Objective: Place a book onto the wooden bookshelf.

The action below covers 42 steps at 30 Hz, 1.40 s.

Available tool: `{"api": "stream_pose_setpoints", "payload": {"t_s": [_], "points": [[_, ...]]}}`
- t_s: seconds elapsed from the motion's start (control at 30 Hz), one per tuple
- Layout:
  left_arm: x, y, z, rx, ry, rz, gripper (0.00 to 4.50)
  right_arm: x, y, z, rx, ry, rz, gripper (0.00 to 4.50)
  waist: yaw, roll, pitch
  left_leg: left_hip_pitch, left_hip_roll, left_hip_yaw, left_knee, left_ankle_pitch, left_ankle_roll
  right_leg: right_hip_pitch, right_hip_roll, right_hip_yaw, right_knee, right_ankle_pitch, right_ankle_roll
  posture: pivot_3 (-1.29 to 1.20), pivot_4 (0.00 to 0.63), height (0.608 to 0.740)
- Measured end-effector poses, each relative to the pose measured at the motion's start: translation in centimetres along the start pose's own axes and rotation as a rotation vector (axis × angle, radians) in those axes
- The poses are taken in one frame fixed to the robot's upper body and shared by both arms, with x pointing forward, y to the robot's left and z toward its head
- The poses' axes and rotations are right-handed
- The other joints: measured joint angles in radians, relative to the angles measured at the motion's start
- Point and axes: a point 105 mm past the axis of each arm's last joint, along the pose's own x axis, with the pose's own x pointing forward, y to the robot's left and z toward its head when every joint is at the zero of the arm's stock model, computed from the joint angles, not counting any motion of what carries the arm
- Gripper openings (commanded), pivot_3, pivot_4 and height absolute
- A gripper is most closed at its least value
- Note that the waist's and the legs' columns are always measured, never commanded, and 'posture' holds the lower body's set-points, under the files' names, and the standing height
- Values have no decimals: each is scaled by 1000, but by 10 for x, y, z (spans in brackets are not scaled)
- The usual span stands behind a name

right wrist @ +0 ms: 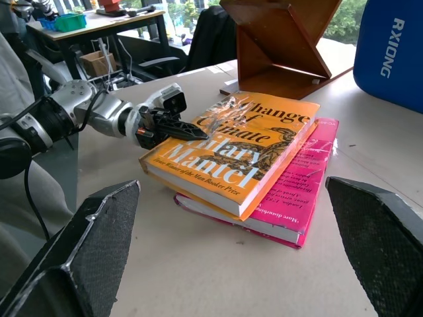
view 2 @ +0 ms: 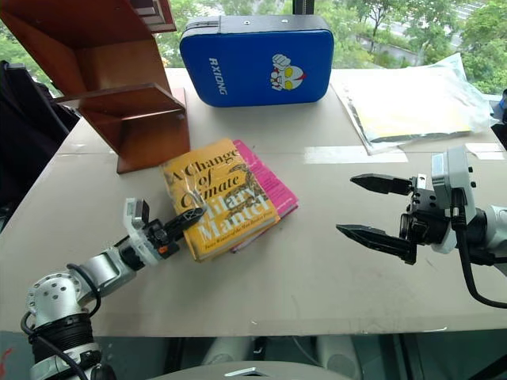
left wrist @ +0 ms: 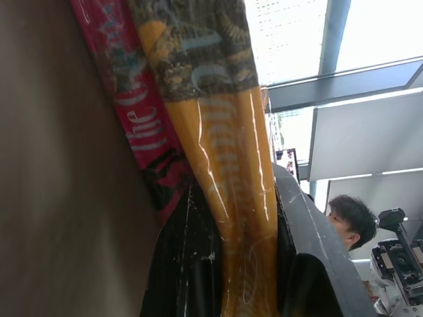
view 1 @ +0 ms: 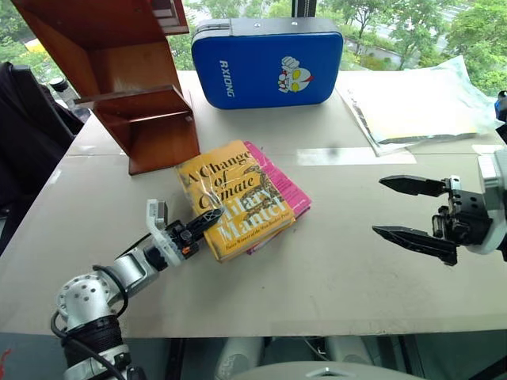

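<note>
The book (view 1: pixel 235 198) lies flat, long axis slanting toward bookshelf (view 1: pixel 135 87); left tool (view 1: pixel 207 221) apparently pinches its edge

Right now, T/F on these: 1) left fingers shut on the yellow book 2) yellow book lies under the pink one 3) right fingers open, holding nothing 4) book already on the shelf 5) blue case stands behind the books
1) True: the left gripper is shut on the yellow book at its edge.
2) False: it lies on top of the pink book.
3) True: the right gripper is open and empty.
4) False: the book is on the table; the wooden bookshelf stands apart.
5) True: the blue case.
</note>
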Motion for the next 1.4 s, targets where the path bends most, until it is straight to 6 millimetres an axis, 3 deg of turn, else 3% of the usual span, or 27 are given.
{"api": "stream_pose_setpoints", "payload": {"t_s": [0.17,0.33,0.5,0.57,0.67,0.8,0.93,1.07,1.17,1.4], "points": [[-3,-36,15,91,-68,-87,273,2,-5,2,-21,-12,-4,4500,6,-2,1,-1,0,0,0,0,0,-1,0,0,0,0,0,0,150,740],[14,-77,36,403,-125,-97,273,2,-16,6,-14,-49,-23,4500,8,-5,3,-2,0,0,0,0,0,-1,0,-1,-1,0,-1,0,150,740],[58,-150,67,974,-161,-103,273,2,-40,22,-14,-171,-75,4500,6,-7,5,-3,-2,3,1,0,0,-1,6,-2,-2,1,-2,0,150,740],[71,-184,77,1324,-165,-60,273,1,-52,29,-6,-233,-101,4500,-1,-7,6,-4,-2,8,-1,0,0,-4,6,2,-3,2,0,0,150,740],[75,-197,86,1630,-145,27,273,0,-64,32,10,-280,-119,4500,-13,-8,6,-4,-2,10,-3,0,0,-5,7,5,-4,3,4,0,150,740],[70,-213,122,2140,-164,268,273,5,-82,38,31,-348,-118,4500,-26,-7,8,-2,-1,13,-10,2,-3,-8,8,5,-4,3,4,0,150,740],[59,-217,145,2363,-140,418,273,18,-90,50,41,-415,-73,4500,-29,-5,10,-4,1,17,-12,2,-2,-12,9,6,-3,3,4,0,150,740],[27,-185,178,2671,197,752,273,30,-91,62,53,-454,-18,4500,-34,-4,10,-6,2,20,-12,0,0,-15,10,6,-2,3,4,0,150,740],[16,-172,194,2705,303,858,273,38,-94,59,82,-462,-2,4500,-25,-4,11,-14,2,18,-5,0,0,-19,10,3,1,3,5,0,150,740],[6,-154,212,2663,465,930,273,51,-94,56,75,-424,-4,4500,-24,-6,12,-16,1,18,3,0,2,-19,9,3,7,4,6,0,150,740]]}}
